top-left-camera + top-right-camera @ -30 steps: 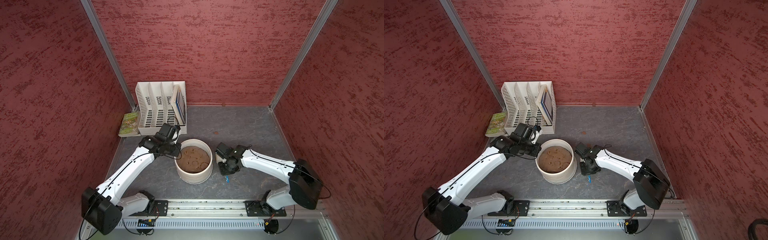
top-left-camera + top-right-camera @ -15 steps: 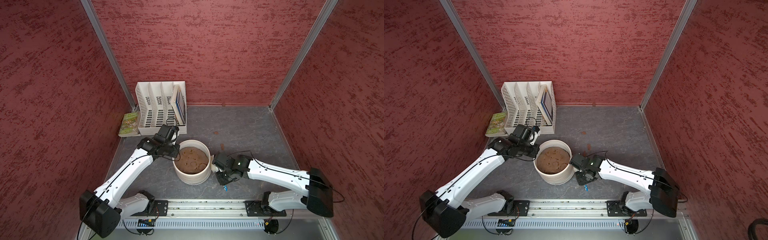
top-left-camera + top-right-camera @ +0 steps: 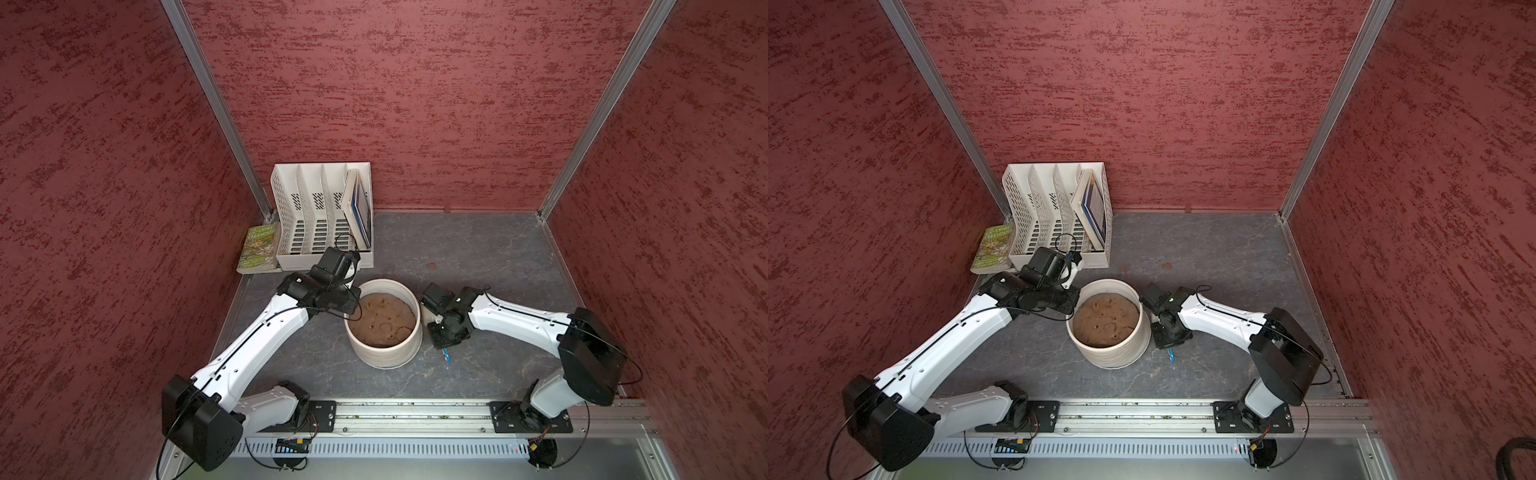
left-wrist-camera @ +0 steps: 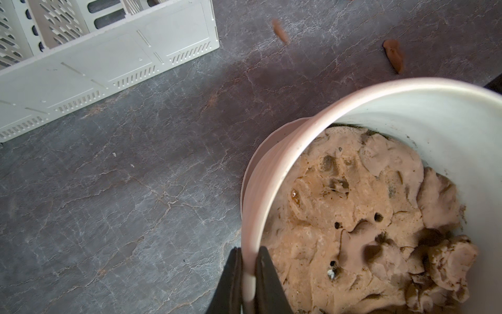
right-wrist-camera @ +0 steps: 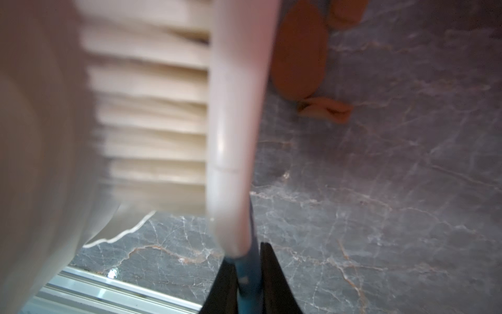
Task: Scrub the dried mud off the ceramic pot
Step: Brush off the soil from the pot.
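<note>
The ceramic pot (image 3: pixel 386 358) (image 3: pixel 1115 355), cream and ribbed, stands mid-floor, filled with lumpy tan soil (image 4: pixel 361 214). My left gripper (image 3: pixel 351 310) (image 4: pixel 248 262) is shut on the pot's rim (image 4: pixel 271 174), one finger inside and one outside. My right gripper (image 3: pixel 434 332) (image 5: pixel 245 269) is shut on the blue handle of a white scrub brush (image 5: pixel 233 130). The brush's bristles (image 5: pixel 152 108) press against the pot's outer wall (image 5: pixel 32 141). Reddish-brown flakes of dried mud (image 5: pixel 298 54) (image 4: pixel 394 55) lie on the floor beside the pot. None shows on the pot's visible walls.
A white slotted file organiser (image 3: pixel 320 216) (image 3: pixel 1054 212) stands in the back left corner behind my left wrist, with a green book (image 3: pixel 259 249) beside it. One more mud flake (image 3: pixel 432 264) lies behind the pot. A metal rail (image 3: pixel 407 415) runs along the front.
My right gripper swept the brush toward the front along the pot's side, then came back up. The left gripper has kept its hold on the rim.
</note>
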Controlling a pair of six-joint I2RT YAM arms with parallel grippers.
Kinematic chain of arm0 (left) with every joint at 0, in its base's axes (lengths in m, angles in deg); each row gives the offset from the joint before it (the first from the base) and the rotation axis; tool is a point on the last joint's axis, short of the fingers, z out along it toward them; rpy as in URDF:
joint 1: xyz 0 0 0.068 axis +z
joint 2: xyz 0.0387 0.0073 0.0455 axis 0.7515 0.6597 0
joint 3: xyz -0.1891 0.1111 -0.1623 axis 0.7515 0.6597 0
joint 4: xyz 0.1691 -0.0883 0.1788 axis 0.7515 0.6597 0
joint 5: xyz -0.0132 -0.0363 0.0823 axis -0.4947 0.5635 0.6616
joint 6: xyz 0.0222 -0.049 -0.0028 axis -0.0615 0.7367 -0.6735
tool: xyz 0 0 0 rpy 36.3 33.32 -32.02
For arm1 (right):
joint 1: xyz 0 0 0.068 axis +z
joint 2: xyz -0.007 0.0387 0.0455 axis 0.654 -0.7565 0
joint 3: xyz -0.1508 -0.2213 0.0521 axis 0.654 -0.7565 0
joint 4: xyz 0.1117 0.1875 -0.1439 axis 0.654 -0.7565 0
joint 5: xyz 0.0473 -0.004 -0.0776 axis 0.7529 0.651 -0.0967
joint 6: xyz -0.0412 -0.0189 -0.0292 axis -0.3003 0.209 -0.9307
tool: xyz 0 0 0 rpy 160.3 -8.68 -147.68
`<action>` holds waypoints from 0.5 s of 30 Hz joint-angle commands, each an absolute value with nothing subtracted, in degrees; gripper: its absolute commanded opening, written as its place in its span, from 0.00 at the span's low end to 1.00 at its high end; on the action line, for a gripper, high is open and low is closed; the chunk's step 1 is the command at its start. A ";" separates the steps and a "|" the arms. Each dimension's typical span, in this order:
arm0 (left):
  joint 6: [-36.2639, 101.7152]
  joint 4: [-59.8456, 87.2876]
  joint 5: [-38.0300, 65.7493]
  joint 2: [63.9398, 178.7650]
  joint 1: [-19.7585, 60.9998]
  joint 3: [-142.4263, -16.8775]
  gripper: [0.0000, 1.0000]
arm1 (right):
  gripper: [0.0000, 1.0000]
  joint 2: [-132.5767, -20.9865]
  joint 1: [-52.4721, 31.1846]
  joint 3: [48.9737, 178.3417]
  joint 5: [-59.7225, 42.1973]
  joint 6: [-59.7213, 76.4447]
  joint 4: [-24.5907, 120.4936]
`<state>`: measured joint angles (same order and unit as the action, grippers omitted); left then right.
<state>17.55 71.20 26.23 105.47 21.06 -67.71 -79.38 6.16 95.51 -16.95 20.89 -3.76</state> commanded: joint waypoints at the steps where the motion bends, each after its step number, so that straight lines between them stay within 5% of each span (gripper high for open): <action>1: 18.18 66.51 24.95 104.41 20.66 -67.56 0.00 | 0.00 -78.27 4.58 95.86 -17.51 19.41 -2.62; 15: 17.79 65.46 26.56 105.27 20.78 -67.66 0.00 | 0.00 -62.75 14.35 89.33 -20.45 25.55 -7.03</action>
<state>17.55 70.09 26.47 104.64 21.06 -66.73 -64.21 13.96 92.06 -17.54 22.40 -4.88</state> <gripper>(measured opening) 0.119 0.152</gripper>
